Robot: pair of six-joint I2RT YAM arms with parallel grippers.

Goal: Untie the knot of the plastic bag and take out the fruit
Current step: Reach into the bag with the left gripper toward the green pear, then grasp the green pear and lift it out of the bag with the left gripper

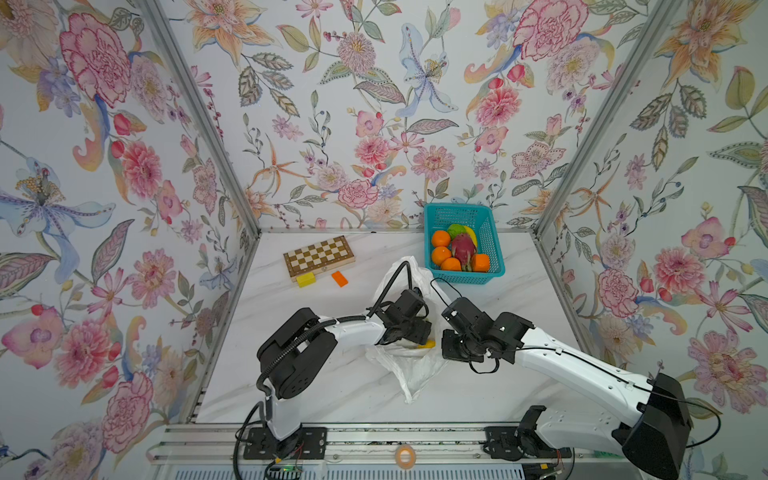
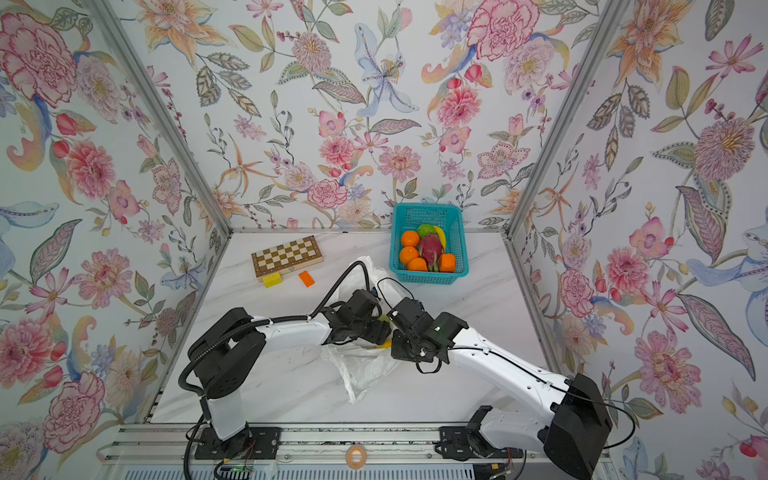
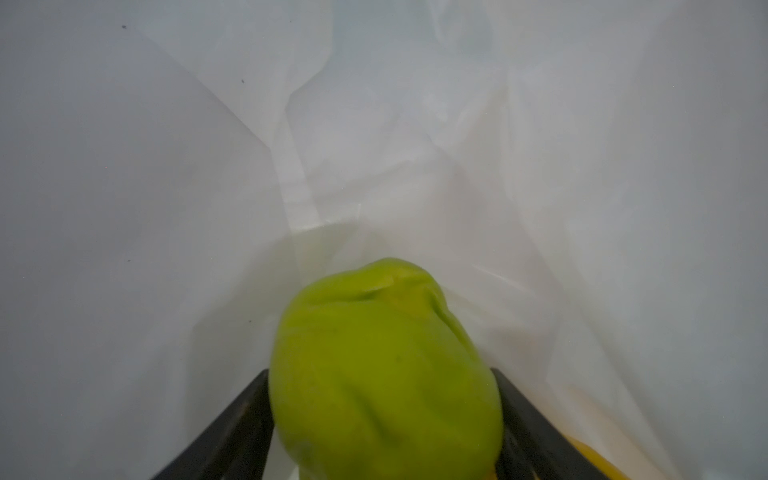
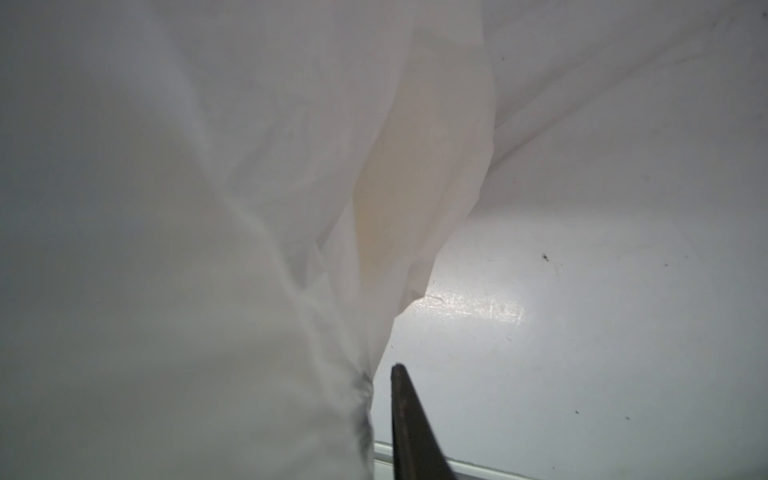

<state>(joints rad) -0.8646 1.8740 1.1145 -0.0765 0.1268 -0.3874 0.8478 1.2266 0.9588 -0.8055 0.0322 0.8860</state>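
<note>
Gripping the green fruit [image 3: 384, 374], the left claw [image 3: 380, 370] sits inside the plastic bag [image 3: 415, 124].

Plastic bag [image 1: 409, 370] on white table [image 1: 324, 386], fruit [image 1: 463, 249] in teal basket [image 1: 491, 241], chessboard [image 1: 319, 257] far left

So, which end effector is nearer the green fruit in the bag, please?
Left end effector: its fingers straddle the green fruit inside the plastic bag. The right end effector is outside it.

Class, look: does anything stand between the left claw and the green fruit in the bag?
Nothing visible does: the green fruit sits in the left claw, touching both jaws, inside the plastic bag.
</note>
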